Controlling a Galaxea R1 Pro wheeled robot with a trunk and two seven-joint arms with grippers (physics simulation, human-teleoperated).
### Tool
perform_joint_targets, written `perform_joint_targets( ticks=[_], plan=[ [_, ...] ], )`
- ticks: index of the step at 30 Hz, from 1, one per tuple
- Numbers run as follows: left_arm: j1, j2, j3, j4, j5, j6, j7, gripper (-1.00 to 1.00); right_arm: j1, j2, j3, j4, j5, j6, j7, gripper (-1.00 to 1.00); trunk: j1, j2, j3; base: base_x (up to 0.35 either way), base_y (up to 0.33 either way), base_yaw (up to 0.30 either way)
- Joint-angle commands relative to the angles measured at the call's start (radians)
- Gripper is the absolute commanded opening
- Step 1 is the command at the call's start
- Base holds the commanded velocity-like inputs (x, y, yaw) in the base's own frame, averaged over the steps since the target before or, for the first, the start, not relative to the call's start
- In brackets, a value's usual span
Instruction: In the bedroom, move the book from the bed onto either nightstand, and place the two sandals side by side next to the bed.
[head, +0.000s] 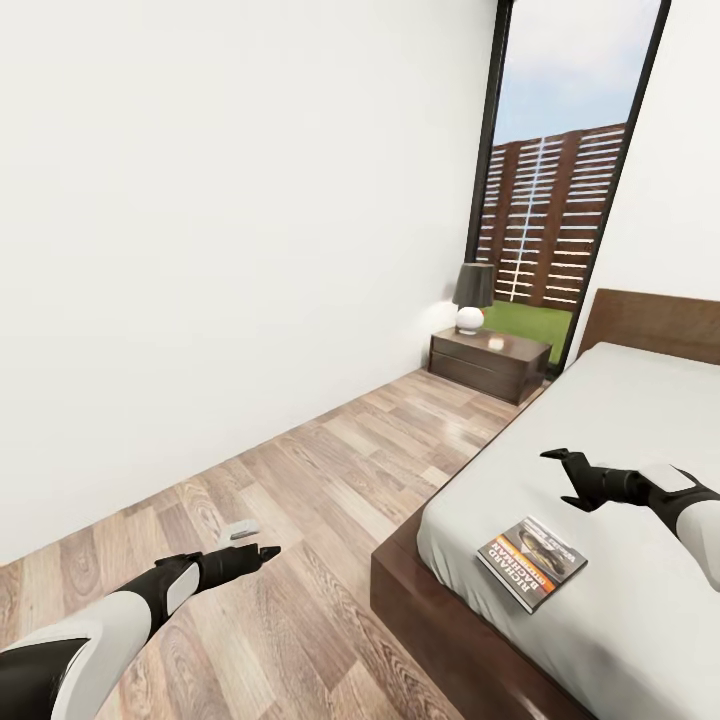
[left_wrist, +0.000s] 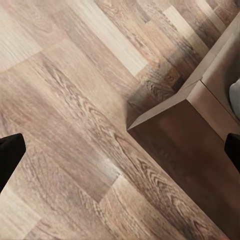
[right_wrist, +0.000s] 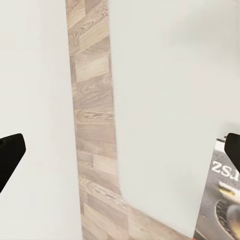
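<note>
Grey bed (head: 640, 420), book (head: 532, 562) diagonal near corner

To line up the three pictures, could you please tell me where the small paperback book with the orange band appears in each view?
Head view: the small paperback book with the orange band lies on the light-grey mattress near the bed's corner.
Left wrist view: not in it.
Right wrist view: its cover shows at the picture's edge.
Shared landmark: the brown wood-plank floor.

Book (head: 531, 561) on bed (head: 640, 420) near foot corner; nightstand (head: 489, 362) beyond, left of headboard (head: 655, 325), lamp (head: 473, 297) on top, window (head: 560, 190) behind
</note>
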Motion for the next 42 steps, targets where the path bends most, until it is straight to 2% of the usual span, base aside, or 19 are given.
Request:
perform_joint_targets(
  ticks=[1, 23, 30, 34, 42],
  plan=[
    [0.000, 0.000, 0.007, -0.001, 0.005, 0.010, -0.003, 1.00, 0.000, 0.000, 0.000, 0.000, 0.005, 0.004, 0.005, 1.00, 0.000, 0.000, -0.001, 0.000, 0.000, 0.000],
    [0.000, 0.000, 0.007, 0.000, 0.004, 0.010, -0.004, 1.00, 0.000, -0.004, 0.003, -0.001, 0.005, 0.004, 0.014, 1.00, 0.000, 0.000, -0.001, 0.000, 0.000, 0.000],
    [0.000, 0.001, 0.007, 0.000, 0.004, 0.012, -0.005, 1.00, 0.000, -0.009, 0.002, -0.006, 0.004, 0.005, 0.041, 1.00, 0.000, 0.000, -0.001, 0.000, 0.000, 0.000],
    [0.000, 0.001, 0.008, 0.000, 0.004, 0.012, -0.005, 1.00, 0.000, -0.026, 0.003, -0.027, 0.005, 0.008, 0.068, 1.00, 0.000, 0.000, -0.001, 0.000, 0.000, 0.000],
    [0.000, 0.000, 0.007, 0.000, 0.005, 0.014, -0.006, 1.00, 0.000, -0.087, 0.002, -0.053, 0.005, 0.059, 0.122, 1.00, 0.000, 0.000, -0.001, 0.000, 0.000, 0.000]
  ],
)
